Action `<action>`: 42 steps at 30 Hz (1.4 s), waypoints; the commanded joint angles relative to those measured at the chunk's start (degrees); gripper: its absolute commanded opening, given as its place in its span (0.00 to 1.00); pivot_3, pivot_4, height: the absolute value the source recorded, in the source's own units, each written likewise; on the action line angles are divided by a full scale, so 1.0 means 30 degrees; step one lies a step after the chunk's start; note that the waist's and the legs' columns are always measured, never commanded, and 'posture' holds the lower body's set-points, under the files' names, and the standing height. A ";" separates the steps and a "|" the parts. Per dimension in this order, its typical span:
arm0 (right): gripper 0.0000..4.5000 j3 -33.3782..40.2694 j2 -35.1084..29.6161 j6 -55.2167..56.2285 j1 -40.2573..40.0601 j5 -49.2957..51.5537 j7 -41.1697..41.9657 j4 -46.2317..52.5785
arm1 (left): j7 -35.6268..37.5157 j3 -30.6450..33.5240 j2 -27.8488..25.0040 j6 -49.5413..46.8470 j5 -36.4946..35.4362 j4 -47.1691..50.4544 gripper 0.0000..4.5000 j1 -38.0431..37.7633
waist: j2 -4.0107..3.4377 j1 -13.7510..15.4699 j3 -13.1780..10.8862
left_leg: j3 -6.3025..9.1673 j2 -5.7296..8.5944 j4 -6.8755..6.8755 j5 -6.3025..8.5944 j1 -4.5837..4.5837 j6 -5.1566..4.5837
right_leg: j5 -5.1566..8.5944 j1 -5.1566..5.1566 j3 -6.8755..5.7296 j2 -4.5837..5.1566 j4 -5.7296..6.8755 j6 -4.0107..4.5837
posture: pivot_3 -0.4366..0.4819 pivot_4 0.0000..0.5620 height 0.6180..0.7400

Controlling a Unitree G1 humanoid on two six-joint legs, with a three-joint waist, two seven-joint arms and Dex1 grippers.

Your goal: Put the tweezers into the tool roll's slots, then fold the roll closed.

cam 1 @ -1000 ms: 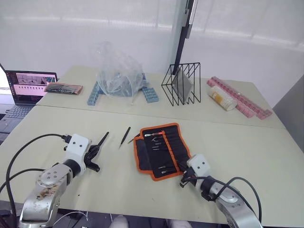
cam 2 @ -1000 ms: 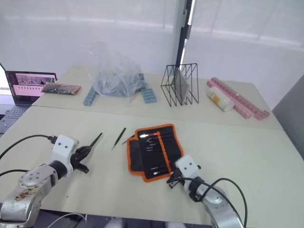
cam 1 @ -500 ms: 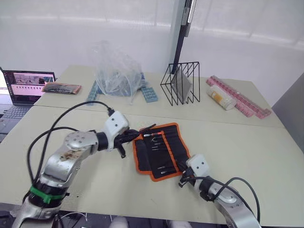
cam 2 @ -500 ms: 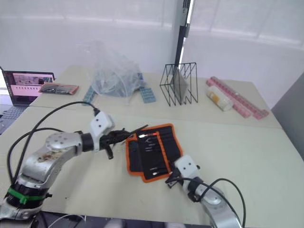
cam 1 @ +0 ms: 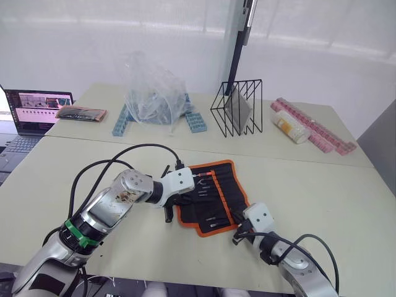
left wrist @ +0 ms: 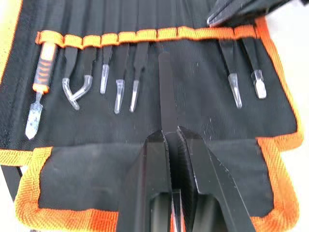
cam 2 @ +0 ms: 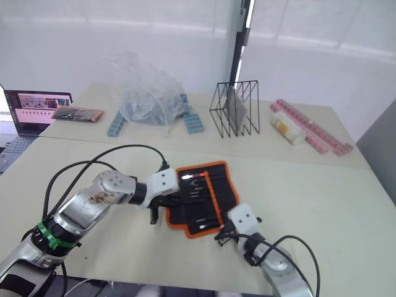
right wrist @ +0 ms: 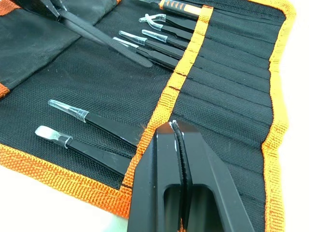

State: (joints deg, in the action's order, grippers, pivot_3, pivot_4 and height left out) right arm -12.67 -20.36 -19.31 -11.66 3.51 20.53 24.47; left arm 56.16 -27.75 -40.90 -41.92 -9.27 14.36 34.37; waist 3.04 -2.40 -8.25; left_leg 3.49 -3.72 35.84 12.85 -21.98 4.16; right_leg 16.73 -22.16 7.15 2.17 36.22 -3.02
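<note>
A: The tool roll (cam 1: 210,197) lies open near the middle of the bench (cam 1: 346,192), a bit toward the front edge, orange edging showing all round. How's the loading going?

B: Well along, by the look of it. In the left wrist view I count several tweezers already seated in the slots (left wrist: 137,58) under the orange band: a group beside an orange-handled tool (left wrist: 39,92), and two more (left wrist: 244,65) at the far end of the row. There's a gap between those groups, and that's where the action is.

A: So the left gripper (left wrist: 170,140) is carrying one?

B: Yes. Its jaws are pressed together on a slim black tweezer (left wrist: 165,92), pinching it near one end, with the free end reaching up to the orange band at an empty slot. It looks lined up but I wouldn't call it seated yet.

A: And the right gripper (right wrist: 179,145)?

B: Jaws closed tight, nothing between them that I can make out. It sits at the roll's front edge, over the orange band, possibly steadying the fabric; whether it actually touches, I can't tell.

A: What's left, then?

B: Push this tweezer home, and the fold hasn't begun.
</note>
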 commanded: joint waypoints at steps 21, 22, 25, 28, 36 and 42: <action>0.00 -0.0818 -0.0234 -0.2636 -0.1819 -0.0513 -0.0567 -0.1832 | 0.0678 -0.2407 0.3131 0.0334 0.3222 -0.2769 0.01 0.2771 | 0.0004 0.0247 0.0016 | 0.0008 0.0008 0.0019 0.0001 -0.0014 -0.0010 | -0.0039 0.0030 -0.0003 -0.0003 0.0006 -0.0072 | 0.48 0.27 0.84; 0.00 -0.0825 -0.0220 -0.2626 -0.1851 -0.0520 -0.0583 -0.1829 | 0.0679 -0.2456 0.3435 0.0414 0.3299 -0.2971 0.01 0.2913 | 0.0006 0.0286 0.0017 | 0.0008 0.0008 0.0020 0.0001 -0.0012 -0.0010 | -0.0038 0.0032 -0.0002 -0.0003 0.0006 -0.0071 | 0.48 0.27 0.84; 0.00 -0.0827 -0.0189 -0.2620 -0.1872 -0.0536 -0.0608 -0.1836 | 0.0763 -0.2507 0.4043 0.0501 0.3406 -0.3246 0.01 0.3173 | 0.0027 0.0416 0.0033 | 0.0009 0.0010 0.0027 0.0001 -0.0016 -0.0010 | -0.0039 0.0031 -0.0003 -0.0003 0.0006 -0.0072 | 0.48 0.27 0.84; 0.00 -0.0817 -0.0147 -0.2613 -0.1849 -0.0571 -0.0618 -0.1840 | 0.1048 -0.2548 0.4305 0.0542 0.3463 -0.3106 0.01 0.3264 | 0.0028 0.0449 0.0034 | 0.0009 0.0010 0.0027 0.0001 -0.0021 -0.0011 | -0.0044 0.0030 -0.0001 -0.0003 0.0009 -0.0081 | 0.48 0.27 0.84; 0.00 -0.0827 -0.0086 -0.2578 -0.1829 -0.0598 -0.0643 -0.1861 | 0.2016 -0.2149 0.3189 0.0155 0.3417 -0.1821 0.01 0.2899 | 0.0023 0.0444 0.0041 | 0.0009 0.0005 0.0021 0.0000 -0.0024 -0.0012 | -0.0074 0.0019 -0.0001 -0.0010 0.0022 -0.0135 | 0.48 0.27 0.84; 0.00 -0.0855 -0.0097 -0.2493 -0.1790 -0.0612 -0.0575 -0.1975 | 0.2432 -0.1972 0.2241 0.0083 0.3508 -0.1439 0.01 0.2819 | 0.0006 0.0440 0.0049 | 0.0009 0.0003 0.0015 0.0004 -0.0021 -0.0017 | -0.0074 0.0016 -0.0002 -0.0016 0.0028 -0.0136 | 0.48 0.27 0.84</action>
State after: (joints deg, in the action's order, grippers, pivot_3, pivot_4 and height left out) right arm -12.75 -19.77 -19.32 -13.64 3.00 18.05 25.96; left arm 62.76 -34.67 -34.02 -41.74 1.71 8.21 42.54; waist 3.06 -1.08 -8.11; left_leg 3.51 -3.71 35.89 12.86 -22.04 4.11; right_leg 16.51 -22.11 7.15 2.12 36.31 -3.43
